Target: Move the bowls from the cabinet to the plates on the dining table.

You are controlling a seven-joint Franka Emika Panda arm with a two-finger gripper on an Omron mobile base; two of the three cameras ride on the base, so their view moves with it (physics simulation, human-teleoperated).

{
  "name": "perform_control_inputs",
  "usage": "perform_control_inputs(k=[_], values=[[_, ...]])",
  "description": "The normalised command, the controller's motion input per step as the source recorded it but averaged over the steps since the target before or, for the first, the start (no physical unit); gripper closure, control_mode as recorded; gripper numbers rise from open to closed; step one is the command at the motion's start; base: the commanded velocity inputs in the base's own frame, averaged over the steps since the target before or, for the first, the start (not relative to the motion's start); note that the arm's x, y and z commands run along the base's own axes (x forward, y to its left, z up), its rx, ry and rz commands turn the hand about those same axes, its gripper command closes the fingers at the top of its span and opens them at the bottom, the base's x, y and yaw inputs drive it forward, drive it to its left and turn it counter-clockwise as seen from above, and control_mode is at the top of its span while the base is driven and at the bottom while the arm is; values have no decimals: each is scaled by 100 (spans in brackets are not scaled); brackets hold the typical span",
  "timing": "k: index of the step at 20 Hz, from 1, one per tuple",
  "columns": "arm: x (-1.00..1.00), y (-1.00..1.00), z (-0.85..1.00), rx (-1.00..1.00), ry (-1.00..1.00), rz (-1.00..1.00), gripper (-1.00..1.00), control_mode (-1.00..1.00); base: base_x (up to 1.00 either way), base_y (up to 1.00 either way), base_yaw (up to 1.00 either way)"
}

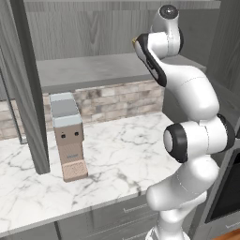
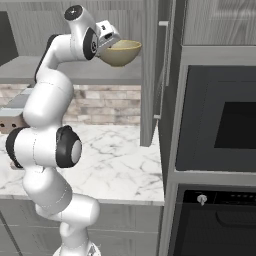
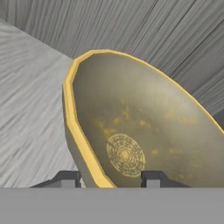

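So right now I've got the arm reaching up into the cabinet (image 2: pixel 150 70), and the gripper (image 3: pixel 108 177) is straddling the rim of the pale yellow-olive bowl (image 2: pixel 120 52). In the hand view one finger tip sits outside the bowl's wall and the other inside over the bowl's hollow, with the yellow rim running between them. Looks like they're open around that rim, not pinching it. From the right base view the bowl is up at shelf level, just left of the open cabinet door, right at the end of the hand. Grey wood-grain lining is behind it. Below, there's the marble counter (image 1: pixel 122 150) with a brick backsplash, and a small grey-and-tan coffee machine (image 1: pixel 68 136) standing on its left part. Built-in oven (image 2: pixel 220 120) is off to the right.
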Motion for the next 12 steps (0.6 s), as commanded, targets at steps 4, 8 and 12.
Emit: perform_control_inputs(k=[4, 8, 12], values=[[0, 0, 0, 0, 0, 0, 100, -100, 0, 0, 0], [-8, 4, 0, 0, 0, 0, 100, -100, 0, 0, 0], [-52, 0, 14, 0, -12, 0, 100, -100, 0, 0, 0]])
